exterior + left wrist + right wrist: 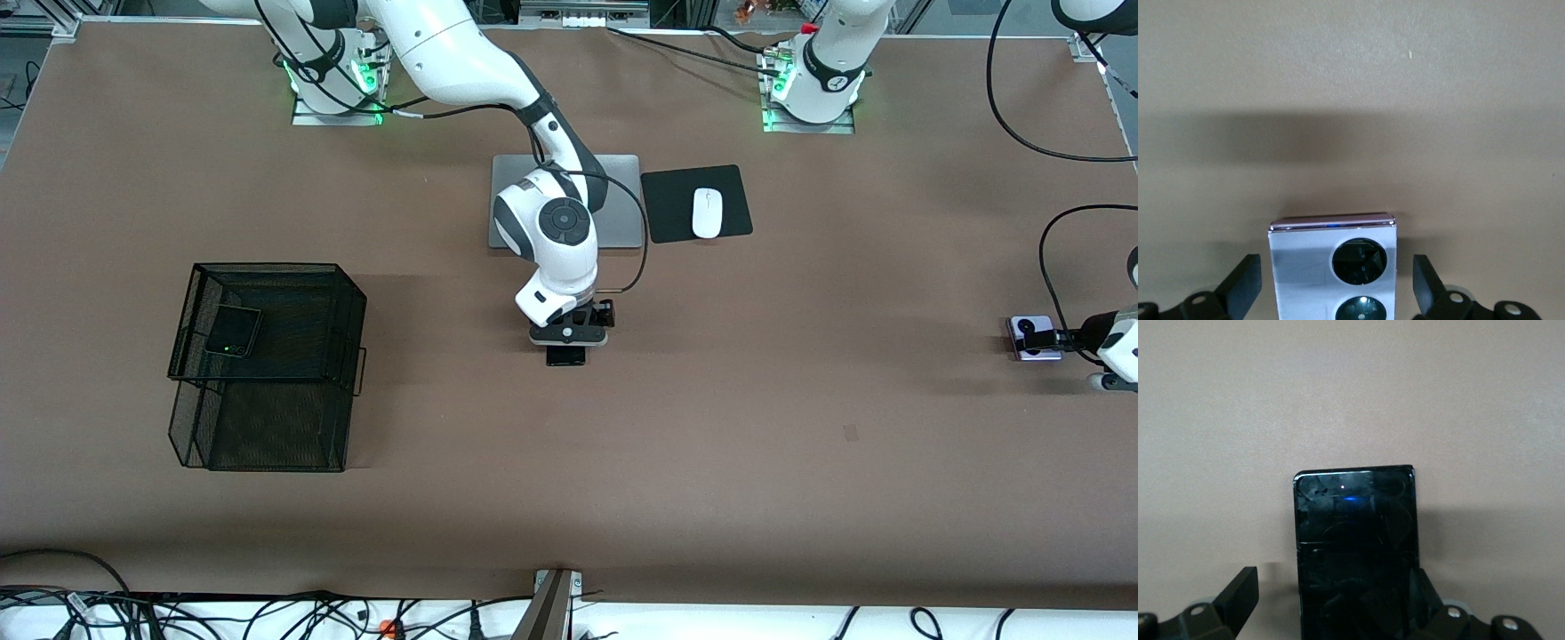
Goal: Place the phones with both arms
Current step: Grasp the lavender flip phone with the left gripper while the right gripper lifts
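In the front view we see the right gripper (pixel 569 336) at the middle of the frame, low over the long slim black phone (pixel 565 356), whose end pokes out just below the gripper body; the right arm reaches down to it from the base at the upper left. At the right edge of the frame the left gripper (pixel 1062 338) points almost straight down over the lavender phone (pixel 1034 339), which lies flat on the brown table (pixel 800 444). In the left part of the frame the small black phone (pixel 233 331) already rests in the upper tier of the black mesh basket (pixel 267 364), so we judge 1 of 3 phones placed and 2 grasps still to be made. The silver laptop (pixel 622 200) and the white mouse (pixel 707 213) on its black pad (pixel 696 204) sit in the upper middle, untouched. In the left wrist view the lavender phone (pixel 1331 267), showing 2 dark circles, lies at the bottom centre between the fingers (pixel 1241 287), which stand apart with a clear gap on each side. In the right wrist view the black slab (pixel 1355 553) also sits between parted fingers (pixel 1238 593), 1 clear of it and the other just beside its edge. We judge that each gripper must next settle, close squarely on its phone's edges, then lift and carry it toward the basket.
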